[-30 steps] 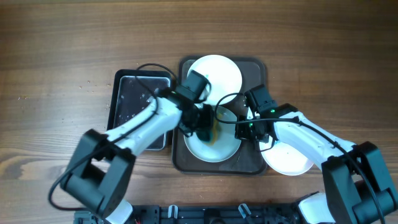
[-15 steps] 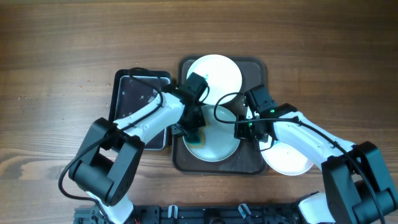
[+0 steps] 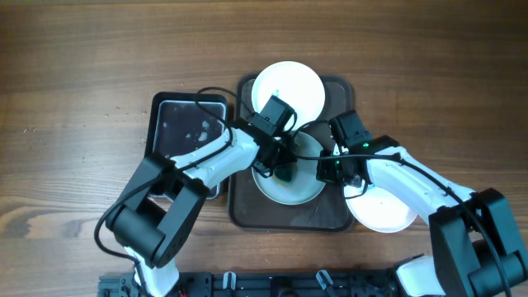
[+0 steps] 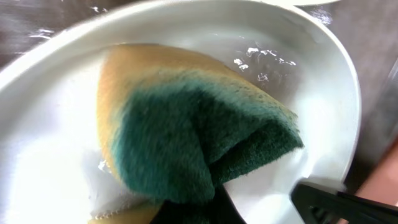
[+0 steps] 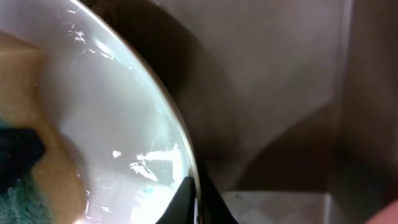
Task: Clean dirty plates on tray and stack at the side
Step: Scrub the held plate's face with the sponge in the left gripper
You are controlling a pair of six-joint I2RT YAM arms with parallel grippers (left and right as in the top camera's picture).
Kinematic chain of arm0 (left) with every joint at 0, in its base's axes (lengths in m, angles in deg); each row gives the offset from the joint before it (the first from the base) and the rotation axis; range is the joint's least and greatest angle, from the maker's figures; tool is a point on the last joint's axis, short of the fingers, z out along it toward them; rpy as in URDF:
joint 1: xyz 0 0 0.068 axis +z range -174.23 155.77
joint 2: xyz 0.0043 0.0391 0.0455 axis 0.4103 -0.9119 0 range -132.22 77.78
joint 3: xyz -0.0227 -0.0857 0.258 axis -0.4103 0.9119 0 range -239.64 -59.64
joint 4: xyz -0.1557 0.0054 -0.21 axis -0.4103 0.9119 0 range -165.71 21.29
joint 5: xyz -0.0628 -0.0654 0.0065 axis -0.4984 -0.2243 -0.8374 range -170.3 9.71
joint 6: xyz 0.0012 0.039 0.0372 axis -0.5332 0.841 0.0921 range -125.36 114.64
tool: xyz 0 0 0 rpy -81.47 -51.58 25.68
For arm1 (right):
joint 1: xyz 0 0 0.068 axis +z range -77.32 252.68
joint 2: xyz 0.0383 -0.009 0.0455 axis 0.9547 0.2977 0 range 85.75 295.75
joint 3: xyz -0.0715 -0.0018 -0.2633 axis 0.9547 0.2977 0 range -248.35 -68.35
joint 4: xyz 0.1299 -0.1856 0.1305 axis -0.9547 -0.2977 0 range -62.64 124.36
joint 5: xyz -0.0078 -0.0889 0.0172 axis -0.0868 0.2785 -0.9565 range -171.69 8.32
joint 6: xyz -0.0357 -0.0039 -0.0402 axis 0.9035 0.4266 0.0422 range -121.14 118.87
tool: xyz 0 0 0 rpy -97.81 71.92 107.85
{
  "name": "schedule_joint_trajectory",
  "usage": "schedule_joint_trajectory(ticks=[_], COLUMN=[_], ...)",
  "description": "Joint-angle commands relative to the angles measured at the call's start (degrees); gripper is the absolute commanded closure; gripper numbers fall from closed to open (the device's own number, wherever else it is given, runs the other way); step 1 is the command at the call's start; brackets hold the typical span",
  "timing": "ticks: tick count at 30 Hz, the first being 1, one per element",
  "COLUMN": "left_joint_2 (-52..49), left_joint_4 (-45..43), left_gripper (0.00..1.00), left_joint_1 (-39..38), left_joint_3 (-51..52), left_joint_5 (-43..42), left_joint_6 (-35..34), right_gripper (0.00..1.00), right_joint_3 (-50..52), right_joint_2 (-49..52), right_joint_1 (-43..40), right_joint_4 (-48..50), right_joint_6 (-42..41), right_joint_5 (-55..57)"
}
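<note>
A brown wooden worktop (image 3: 74, 58) with long grain running side to side fills the view, evenly lit, with a black rail (image 3: 289, 286) along its near edge.

the plate (image 4: 56, 124) is glossy white and smooth, ceramic by the look of it, with wet glints near its rim. the sponge (image 4: 199, 143) has a coarse, fibrous dark green scouring face over soft, porous yellow foam. the tray (image 5: 280, 93) is dark brown and smooth with a dull satin sheen. the tabletop (image 3: 82, 66) is matt brown wood with plain grain. the small black tray (image 3: 186, 132) is shiny and speckled with droplets. the left arm (image 3: 206, 161) and right arm (image 3: 404, 186) have smooth white plastic shells with black joints.
</note>
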Motion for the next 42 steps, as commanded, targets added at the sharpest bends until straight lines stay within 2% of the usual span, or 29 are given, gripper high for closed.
schedule_joint_trajectory(ticks=[1, 5, 21, 26, 34, 42], left_joint_2=[-5.9, -5.8, -5.8, -5.6, -1.8, 1.1], left_joint_4=[-2.5, -5.5, -7.0, -2.4, 13.3, 18.8], left_gripper=[0.96, 0.96, 0.96, 0.96, 0.96, 0.96], left_joint_1=[-3.7, -3.8, -5.2, -3.6, 0.3, 0.5], left_joint_3=[0.6, 0.6, 0.6, 0.5, -2.8, -3.0], left_joint_5=[-16.3, -22.9, -21.5, -13.0, 10.8, 26.8], left_joint_6=[1.3, 3.4, 4.8, 4.2, -0.4, -0.4], right_gripper=[0.96, 0.96, 0.96, 0.96, 0.96, 0.96], right_joint_3=[-0.2, -0.2, -0.2, -0.2, -0.2, -0.2], right_joint_2=[1.4, 1.4, 1.4, 1.4, 1.4, 1.4], right_joint_1=[0.8, 0.8, 0.8, 0.8, 0.8, 0.8], right_joint_4=[1.0, 1.0, 0.9, 0.9, 0.8, 0.7], right_joint_6=[-0.4, -0.4, -0.4, -0.4, -0.4, -0.2], right_joint_5=[0.0, 0.0, 0.0, 0.0, 0.0, 0.0])
